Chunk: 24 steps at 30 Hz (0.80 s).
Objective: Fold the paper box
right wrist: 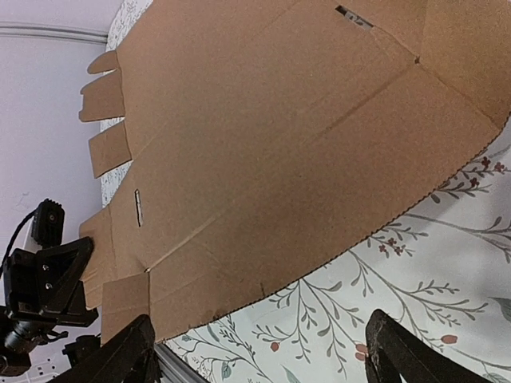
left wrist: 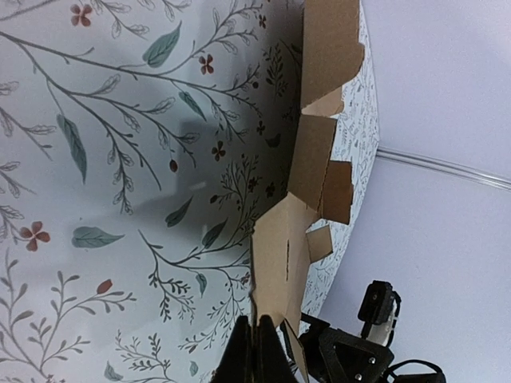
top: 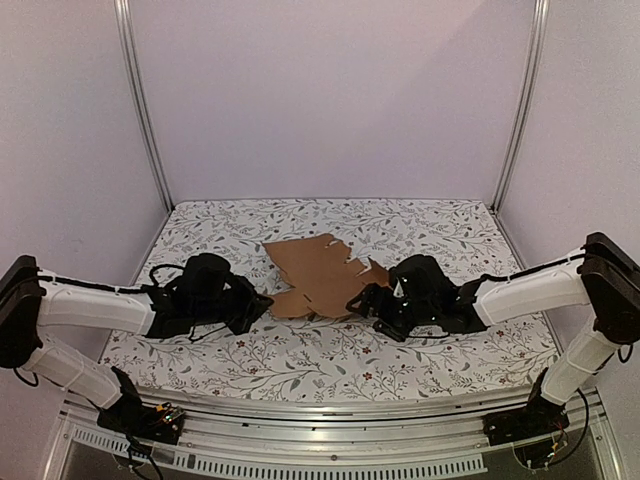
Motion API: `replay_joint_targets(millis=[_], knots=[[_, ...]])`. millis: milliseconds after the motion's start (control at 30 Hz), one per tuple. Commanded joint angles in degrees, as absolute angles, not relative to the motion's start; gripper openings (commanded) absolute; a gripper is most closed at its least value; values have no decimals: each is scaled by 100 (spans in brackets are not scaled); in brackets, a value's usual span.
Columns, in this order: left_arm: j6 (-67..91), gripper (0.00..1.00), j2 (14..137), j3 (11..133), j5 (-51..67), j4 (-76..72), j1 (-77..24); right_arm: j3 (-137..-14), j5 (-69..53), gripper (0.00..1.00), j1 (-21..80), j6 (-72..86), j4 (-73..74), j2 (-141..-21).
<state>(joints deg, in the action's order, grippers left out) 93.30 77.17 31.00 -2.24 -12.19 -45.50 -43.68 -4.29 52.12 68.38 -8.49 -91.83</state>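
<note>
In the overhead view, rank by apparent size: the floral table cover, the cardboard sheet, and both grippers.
1. the floral table cover
2. the cardboard sheet, narrowly
3. the left gripper and the right gripper: too alike to separate, and nearer the camera, which inflates them

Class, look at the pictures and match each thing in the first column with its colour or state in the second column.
Column one:
1. left tool
2. right tool
3. cardboard sheet
4. tablecloth

Column two:
A. white, printed with leaves and small red flowers
B. open wide, nothing between its fingers
C. plain brown, with flaps and slits
D. shut on the sheet's edge

Pairs: 1-D, 2-B, 3-C, 4-A
</note>
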Motion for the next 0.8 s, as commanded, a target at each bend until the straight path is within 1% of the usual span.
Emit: replay_joint_targets(millis=[0, 233, 400, 533, 600, 767], knots=[[9339, 0, 7778, 3054, -260, -1390, -4665, -4217, -185, 88, 5246, 7396, -1670, -9449], [9238, 0, 7663, 3010, -221, -1285, -4706, -4202, -30, 81, 5242, 7771, -2282, -9828], [9187, 0, 7537, 2840, -218, -1257, -4729, -4299, 284, 76, 5228, 7727, -2298, -9879], [9093, 0, 7437, 2755, -210, -1195, -4737, -4236, 396, 70, 5227, 7741, -2337, -9867], [9007, 0, 7375, 2727, -219, -1142, -4745, -4199, 448, 66, 5224, 7744, -2363, -9840], [8827, 0, 7261, 2638, -246, -1040, -4780, -4143, 539, 60, 5208, 7746, -2380, -9838]])
